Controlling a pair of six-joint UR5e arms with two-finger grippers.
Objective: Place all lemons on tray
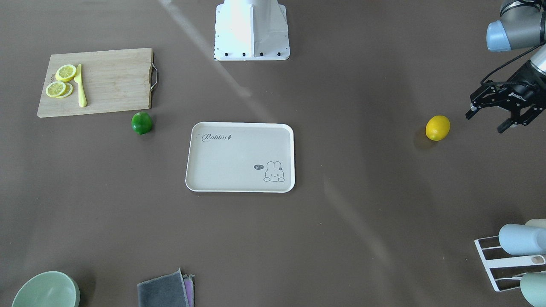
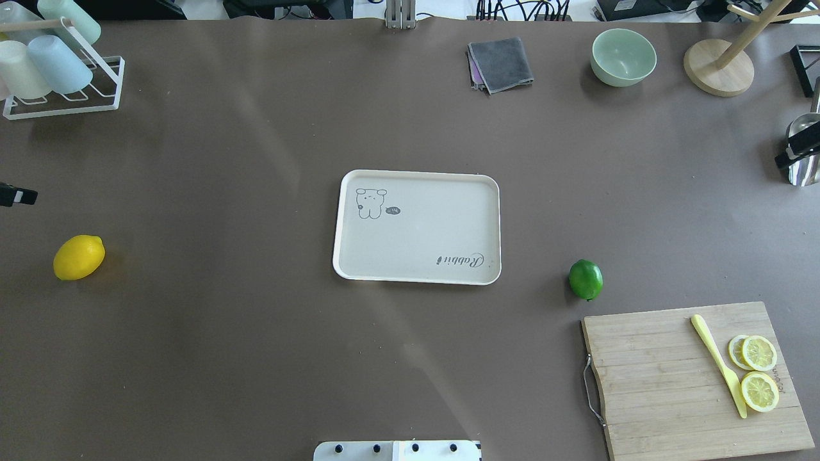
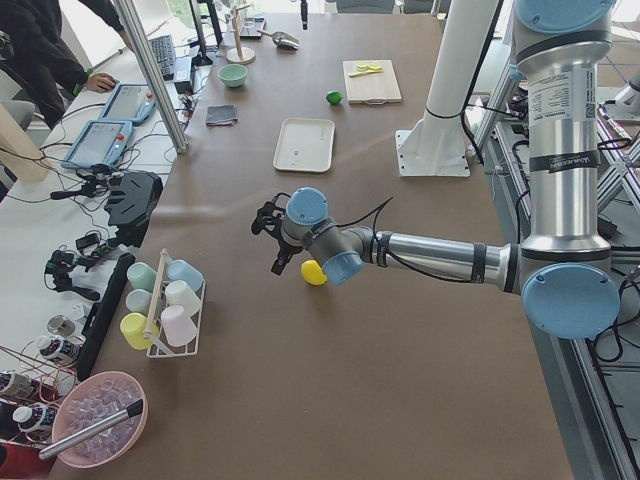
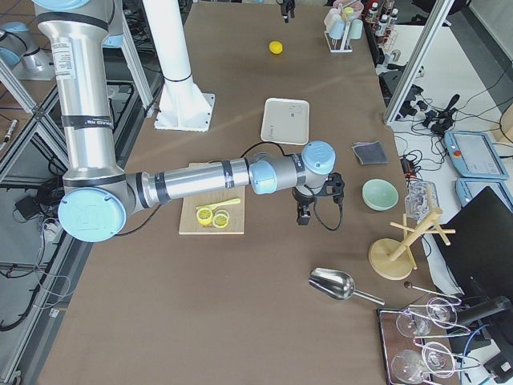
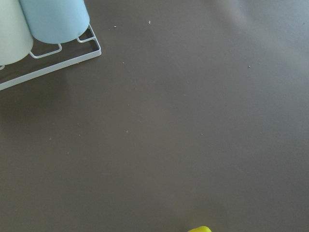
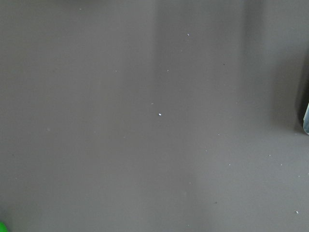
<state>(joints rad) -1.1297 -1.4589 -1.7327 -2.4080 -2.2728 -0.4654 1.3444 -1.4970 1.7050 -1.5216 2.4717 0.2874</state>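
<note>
The yellow lemon lies on the brown table far to the tray's side; it also shows in the overhead view. The green lemon lies near the cutting board's corner, also seen from overhead. The cream tray sits empty at the table's middle. My left gripper is open and empty, hovering beside the yellow lemon, apart from it. My right gripper shows only partly at the overhead view's right edge, well away from the green lemon; it is open.
A wooden cutting board holds lemon slices and a pale knife. A cup rack, grey cloth, green bowl, wooden stand and metal scoop line the far edge and right end.
</note>
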